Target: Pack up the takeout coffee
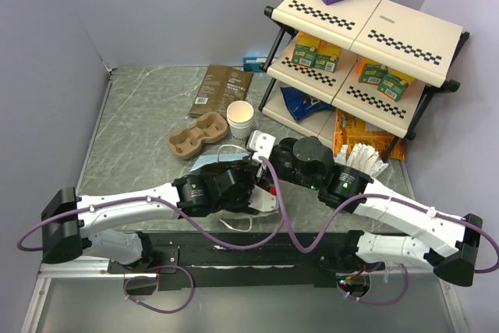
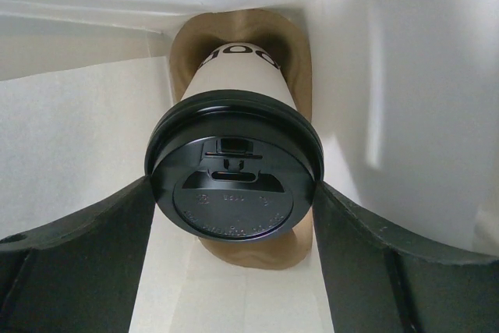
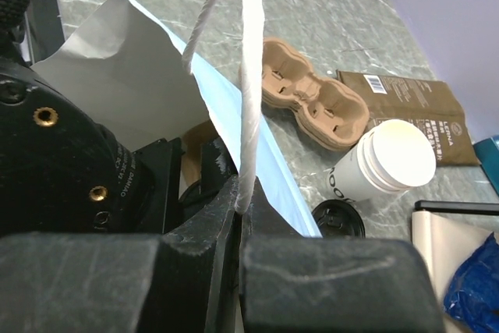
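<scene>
- Down inside the white paper bag [image 2: 78, 115], my left gripper [image 2: 234, 189] stands wide. Its two dark fingers [image 2: 86, 247] meet opposite sides of the black lid [image 2: 234, 212] on a takeout cup [image 2: 238, 76], so I am holding that cup by its lid rim.
- The held cup points away from my wrist camera, lid nearest. Its white wall with dark print runs down into a brown piece [image 2: 300, 60] at the far end of the bag, and I cannot tell what that piece is.
- From above, my left wrist [image 1: 218, 189] is buried in the crumpled bag near the front middle of the table, and the held cup is hidden in that view.
- My right gripper [image 3: 236, 220] is fully closed. It pinches the bag's white twisted-paper handle [image 3: 248, 76], which rises in a loop above the fingers.
- Beyond the bag, a second white cup [image 1: 240, 118] stands open-topped on the grey marbled table [image 1: 140, 115]. A loose black lid [image 3: 337, 218] lies just beside its foot.
- The brown pulp cup carrier [image 1: 197, 135] lies just left of that cup, and the dark-brown coffee pouch [image 1: 221, 90] lies flat behind them.
- A black-framed shelf rack [image 1: 366, 37] with checker-edged boards fills the far right.
</scene>
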